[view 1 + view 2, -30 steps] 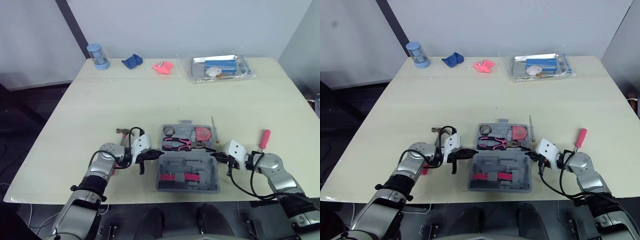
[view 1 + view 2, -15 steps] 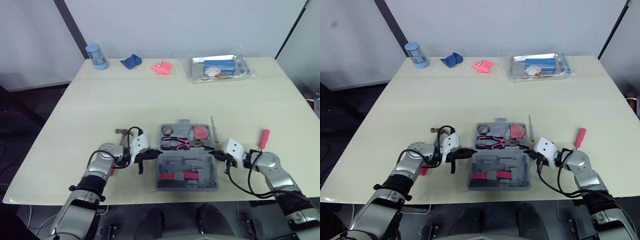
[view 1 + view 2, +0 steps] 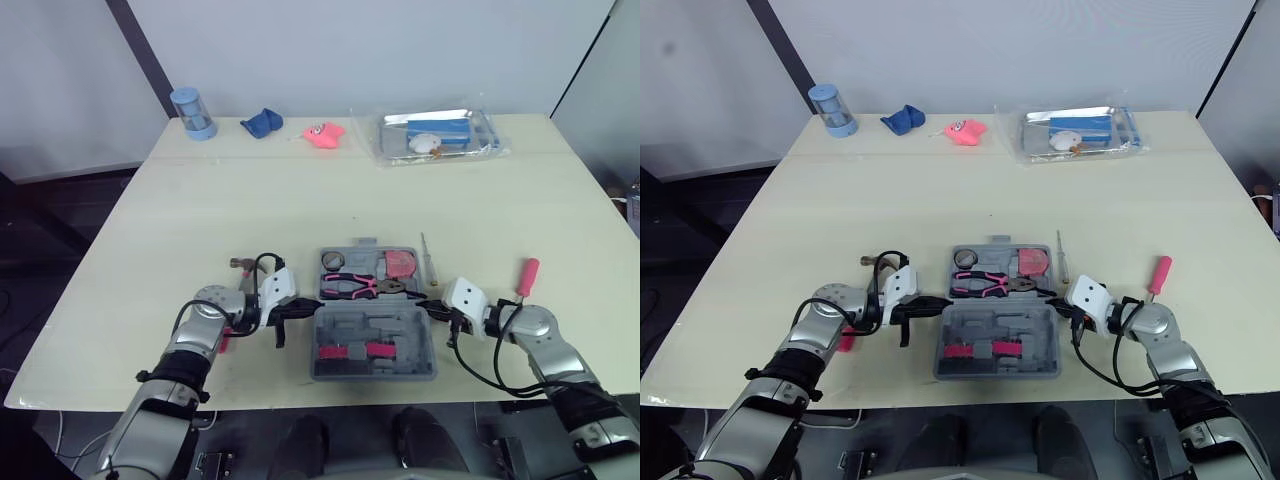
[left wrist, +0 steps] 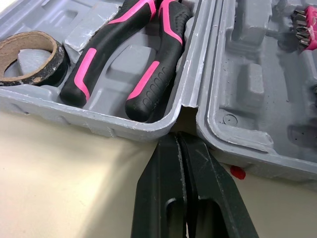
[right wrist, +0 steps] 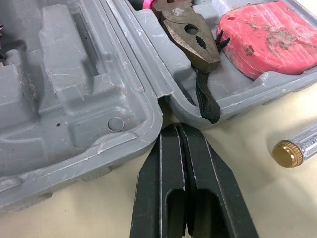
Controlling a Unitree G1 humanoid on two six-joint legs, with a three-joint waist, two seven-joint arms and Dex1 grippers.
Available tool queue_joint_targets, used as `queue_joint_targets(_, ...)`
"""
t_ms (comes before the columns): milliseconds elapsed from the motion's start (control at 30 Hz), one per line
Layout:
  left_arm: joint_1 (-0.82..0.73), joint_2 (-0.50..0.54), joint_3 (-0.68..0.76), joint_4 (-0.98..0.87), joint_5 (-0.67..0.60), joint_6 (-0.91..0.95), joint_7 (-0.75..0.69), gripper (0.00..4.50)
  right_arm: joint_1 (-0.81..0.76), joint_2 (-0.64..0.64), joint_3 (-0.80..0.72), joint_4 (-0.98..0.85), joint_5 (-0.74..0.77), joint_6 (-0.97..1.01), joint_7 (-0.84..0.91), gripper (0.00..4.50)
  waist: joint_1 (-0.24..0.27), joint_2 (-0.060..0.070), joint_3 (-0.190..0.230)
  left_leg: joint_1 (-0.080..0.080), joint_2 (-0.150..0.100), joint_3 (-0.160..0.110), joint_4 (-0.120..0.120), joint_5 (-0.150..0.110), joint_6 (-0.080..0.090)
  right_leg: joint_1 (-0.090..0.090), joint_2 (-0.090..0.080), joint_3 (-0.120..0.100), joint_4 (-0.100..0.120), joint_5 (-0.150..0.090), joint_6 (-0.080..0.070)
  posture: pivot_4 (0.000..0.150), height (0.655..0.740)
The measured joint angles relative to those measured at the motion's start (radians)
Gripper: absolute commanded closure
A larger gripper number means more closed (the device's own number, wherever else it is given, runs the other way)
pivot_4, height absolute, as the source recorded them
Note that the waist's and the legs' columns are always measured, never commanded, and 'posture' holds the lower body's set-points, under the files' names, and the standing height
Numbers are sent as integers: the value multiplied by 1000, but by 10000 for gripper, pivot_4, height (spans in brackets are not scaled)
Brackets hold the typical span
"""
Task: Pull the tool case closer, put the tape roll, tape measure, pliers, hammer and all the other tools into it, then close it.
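The grey tool case (image 3: 375, 322) lies open near the table's front edge. Its far half holds the tape roll (image 4: 27, 57), the pink-handled pliers (image 4: 133, 54) and the pink tape measure (image 5: 267, 34). My left gripper (image 3: 312, 303) is shut, its tip at the left end of the case's hinge. My right gripper (image 3: 425, 304) is shut at the right end of the hinge. The hammer (image 3: 240, 264) lies left of the case, mostly hidden under my left arm. A pink-handled screwdriver (image 3: 527, 275) lies to the right. A thin screwdriver (image 3: 427, 258) rests beside the case.
Along the far edge stand a blue cup (image 3: 195, 112), a blue cloth (image 3: 263, 122), a pink toy (image 3: 324, 133) and a clear plastic tray (image 3: 440, 135). The case's near half sits close to the table's front edge.
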Motion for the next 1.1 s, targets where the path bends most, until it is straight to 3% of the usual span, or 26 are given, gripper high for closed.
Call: queue_joint_targets(1100,0,6,2,0,0,1,-4,44056,-17,18,0,52,-6,-57,-11,45000,0,0,0,0,0,0,0,0,0,0,0,0,0,0,0,1500,7400)
